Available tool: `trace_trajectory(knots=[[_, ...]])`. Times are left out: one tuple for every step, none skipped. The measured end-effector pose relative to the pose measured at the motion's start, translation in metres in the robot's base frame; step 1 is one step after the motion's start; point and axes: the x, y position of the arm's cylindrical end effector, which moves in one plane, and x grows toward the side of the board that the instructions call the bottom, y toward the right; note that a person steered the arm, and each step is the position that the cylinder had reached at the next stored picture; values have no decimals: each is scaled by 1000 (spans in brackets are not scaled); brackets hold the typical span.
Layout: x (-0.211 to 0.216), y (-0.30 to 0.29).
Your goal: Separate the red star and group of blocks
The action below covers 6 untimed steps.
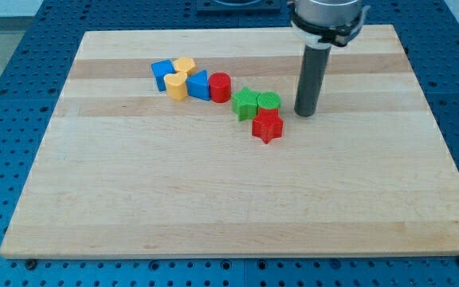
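Wooden surface [213, 207], red star [267, 126] touching two green blocks [245, 104] [268, 100] just above it, my tip [304, 113] just right of them, no jaws on this rod, red cylinder [219, 86], blue [200, 84] [162, 73] and yellow [178, 85] [184, 65] blocks clustered upper left.

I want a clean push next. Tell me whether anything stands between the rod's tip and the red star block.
Nothing visible does. My tip stands just to the view's right of the red star block, slightly above it, with bare wooden board between them. The green round block sits left of the tip, touching the star's top.
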Motion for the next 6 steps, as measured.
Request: trace_trajectory(knots=[[0,-17],[-1,-28],[-2,-46],[-2,-68],[-2,-87],[-2,-103]])
